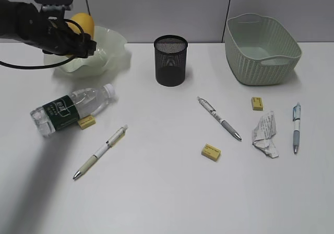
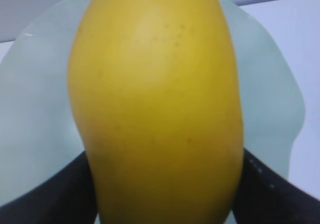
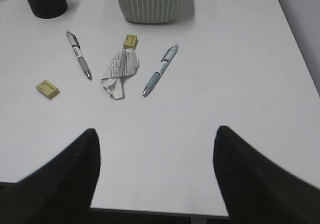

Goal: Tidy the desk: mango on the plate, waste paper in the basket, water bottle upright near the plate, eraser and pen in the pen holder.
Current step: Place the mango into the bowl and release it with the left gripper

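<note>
My left gripper (image 1: 73, 39) is shut on the yellow mango (image 1: 83, 23) and holds it over the pale green ruffled plate (image 1: 110, 47); the mango (image 2: 155, 104) fills the left wrist view with the plate (image 2: 30, 109) behind it. The water bottle (image 1: 70, 108) lies on its side below the plate. The black mesh pen holder (image 1: 170, 60) stands mid-back, the basket (image 1: 262, 48) back right. The waste paper (image 1: 265, 133) lies below the basket. My right gripper (image 3: 155, 149) is open and empty above the desk's near edge, out of the exterior view.
Three pens lie on the desk: front left (image 1: 100, 151), centre (image 1: 219, 118), far right (image 1: 296, 127). Three yellow erasers: beside the bottle (image 1: 86, 121), centre front (image 1: 211, 151), near the basket (image 1: 257, 103). The right wrist view shows the paper (image 3: 119, 70) between two pens.
</note>
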Robot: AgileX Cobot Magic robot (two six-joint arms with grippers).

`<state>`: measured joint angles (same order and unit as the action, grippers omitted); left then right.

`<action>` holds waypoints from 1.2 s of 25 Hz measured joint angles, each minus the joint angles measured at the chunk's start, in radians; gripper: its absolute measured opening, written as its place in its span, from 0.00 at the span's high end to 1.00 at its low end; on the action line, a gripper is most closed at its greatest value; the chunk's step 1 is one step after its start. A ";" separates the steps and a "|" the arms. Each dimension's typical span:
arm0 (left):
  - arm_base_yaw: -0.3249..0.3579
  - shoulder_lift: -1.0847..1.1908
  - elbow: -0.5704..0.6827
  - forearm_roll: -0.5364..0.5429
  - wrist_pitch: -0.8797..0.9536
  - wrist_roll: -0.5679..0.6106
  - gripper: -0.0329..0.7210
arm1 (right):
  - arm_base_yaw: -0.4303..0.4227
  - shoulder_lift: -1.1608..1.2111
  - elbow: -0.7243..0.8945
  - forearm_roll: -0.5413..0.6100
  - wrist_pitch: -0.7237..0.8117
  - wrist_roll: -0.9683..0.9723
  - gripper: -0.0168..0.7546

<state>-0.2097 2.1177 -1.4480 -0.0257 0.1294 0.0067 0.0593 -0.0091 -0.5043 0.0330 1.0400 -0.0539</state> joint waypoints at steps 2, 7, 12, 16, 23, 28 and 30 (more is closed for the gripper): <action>0.001 0.024 0.000 0.000 -0.060 0.000 0.23 | 0.000 0.000 0.000 0.000 0.000 0.000 0.25; 0.002 0.063 -0.001 -0.013 -0.136 0.000 0.21 | 0.000 0.000 0.000 0.000 0.000 0.000 0.25; 0.002 0.065 -0.001 -0.001 -0.155 0.000 0.17 | 0.000 0.000 0.000 0.000 0.000 0.000 0.25; 0.002 0.063 -0.001 0.001 -0.147 0.000 0.17 | 0.000 0.000 0.000 0.000 0.000 0.000 0.25; 0.002 -0.012 -0.004 0.010 -0.041 0.000 0.17 | 0.000 0.000 0.000 0.000 -0.001 0.000 0.25; 0.002 -0.122 -0.009 0.009 0.195 0.000 0.18 | 0.000 0.000 0.000 0.000 0.000 0.000 0.25; 0.002 -0.160 -0.009 0.010 0.321 0.000 0.18 | 0.000 0.000 0.000 0.000 0.000 0.000 0.25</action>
<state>-0.2079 1.9581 -1.4570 -0.0160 0.4502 0.0067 0.0593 -0.0091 -0.5043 0.0330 1.0401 -0.0539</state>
